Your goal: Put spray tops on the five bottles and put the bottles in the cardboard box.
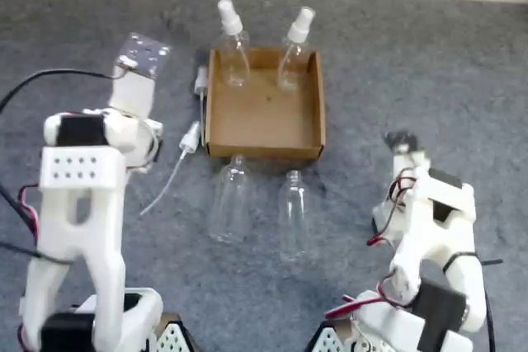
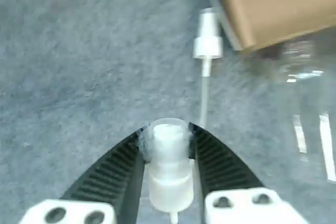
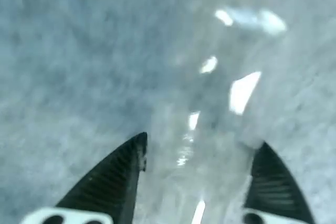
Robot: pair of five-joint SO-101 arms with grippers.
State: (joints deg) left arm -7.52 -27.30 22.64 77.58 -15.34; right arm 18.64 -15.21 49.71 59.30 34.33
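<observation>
My left gripper (image 2: 167,129) is shut on a white spray top (image 2: 169,174), held well above the grey carpet. Another spray top (image 2: 207,40) lies ahead of it with its tube pointing back at me, beside a corner of the cardboard box (image 2: 278,3). In the high view the box (image 1: 216,113) holds two upright capped bottles (image 1: 233,51) (image 1: 294,55). Two uncapped clear bottles (image 1: 230,202) (image 1: 293,213) lie in front of it. My right gripper (image 3: 202,142) is open, with a blurred clear bottle (image 3: 220,103) showing between its fingers.
A loose spray top (image 1: 200,80) lies by the box's far left corner, and one with a long tube (image 1: 189,138) by its near left corner. One arm (image 1: 82,195) stands at the left and the other (image 1: 429,220) at the right. Grey carpet covers the table.
</observation>
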